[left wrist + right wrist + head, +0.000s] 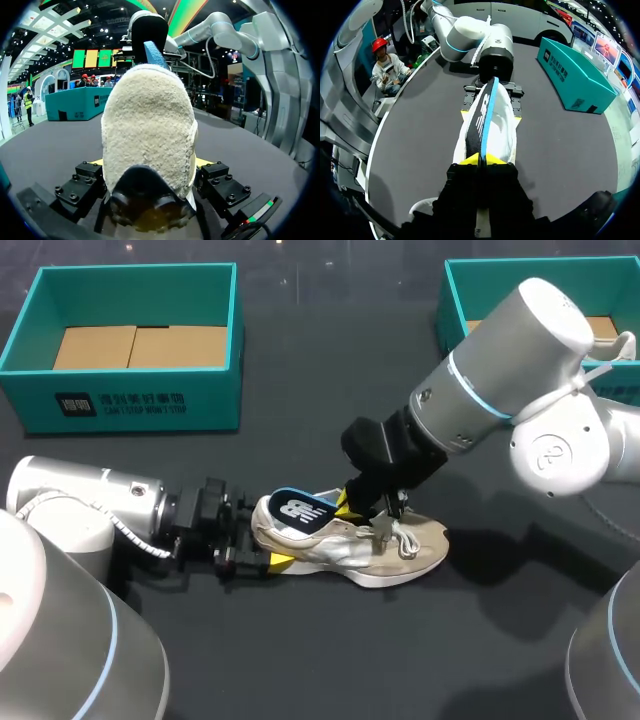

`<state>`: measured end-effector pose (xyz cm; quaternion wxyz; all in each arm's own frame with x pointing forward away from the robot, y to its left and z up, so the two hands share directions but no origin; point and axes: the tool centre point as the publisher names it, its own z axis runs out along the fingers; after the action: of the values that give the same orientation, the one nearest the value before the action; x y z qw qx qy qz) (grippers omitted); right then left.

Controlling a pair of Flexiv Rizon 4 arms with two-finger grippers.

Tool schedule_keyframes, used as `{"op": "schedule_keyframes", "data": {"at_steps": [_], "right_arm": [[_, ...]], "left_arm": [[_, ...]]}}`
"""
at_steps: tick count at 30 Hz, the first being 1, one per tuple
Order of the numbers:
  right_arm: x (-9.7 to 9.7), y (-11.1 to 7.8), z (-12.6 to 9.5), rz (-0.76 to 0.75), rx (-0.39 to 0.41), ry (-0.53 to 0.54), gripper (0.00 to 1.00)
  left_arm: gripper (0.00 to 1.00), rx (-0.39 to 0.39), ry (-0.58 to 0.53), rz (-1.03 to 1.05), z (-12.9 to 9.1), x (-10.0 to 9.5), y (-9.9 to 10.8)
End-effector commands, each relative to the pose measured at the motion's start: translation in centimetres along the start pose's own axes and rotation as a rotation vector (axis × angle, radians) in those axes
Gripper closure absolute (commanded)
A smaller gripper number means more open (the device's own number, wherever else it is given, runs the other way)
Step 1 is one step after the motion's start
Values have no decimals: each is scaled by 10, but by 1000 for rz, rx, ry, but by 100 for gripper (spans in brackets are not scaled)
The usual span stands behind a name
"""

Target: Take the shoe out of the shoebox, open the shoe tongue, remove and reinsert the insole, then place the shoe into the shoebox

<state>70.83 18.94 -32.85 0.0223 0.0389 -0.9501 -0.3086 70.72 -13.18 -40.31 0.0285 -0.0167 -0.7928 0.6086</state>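
**Shoe pinned at the heel, insole pinched above it**

The shoe (372, 552) stands on its sole near the middle of the table (330, 660), out of both boxes, with its toe toward my right and its heel toward my left. Its laces (402, 537) lie loose over the front.

The left gripper (258, 545) comes in low along the table and grasps the shoe by the heel. In the left wrist view the heel of the shoe (148, 125) fills the space between the fingers, and a yellow tip (204, 162) presses against each side of it.

The right gripper (348, 505) hangs over the shoe's mouth, clenched on the insole (300, 510). The insole is dark with a blue edge. It sits tilted above the heel opening, its rear end raised clear of the shoe. From the right wrist view the insole (487, 107) is turned on edge and runs straight out from the closed yellow tips of the right gripper (481, 159) over the shoe (504, 122), toward the left gripper (492, 95). I cannot tell whether its front end is inside the shoe.

The left box (130, 400) stands at the far left with cardboard (140, 345) in it. The right box (455, 300) stands at the far right, partly hidden behind the right arm. Both boxes are well apart from the shoe.
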Motion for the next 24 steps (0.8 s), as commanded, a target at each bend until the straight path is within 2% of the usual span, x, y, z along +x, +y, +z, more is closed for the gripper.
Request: {"op": "schedule_keyframes", "data": {"at_steps": [1, 12, 17, 24], "right_arm": [[3, -4, -5, -10, -14, -2, 100], [-2, 41, 9, -159, 28, 75, 100], [-5, 51, 19, -191, 54, 116, 100], [-7, 58, 23, -208, 39, 132, 100]], "left_arm": [[100, -1, -2, 0, 1, 1, 1], [100, -1, -2, 0, 1, 1, 1], [100, -1, -2, 0, 1, 1, 1], [100, -1, -2, 0, 1, 1, 1]]}}
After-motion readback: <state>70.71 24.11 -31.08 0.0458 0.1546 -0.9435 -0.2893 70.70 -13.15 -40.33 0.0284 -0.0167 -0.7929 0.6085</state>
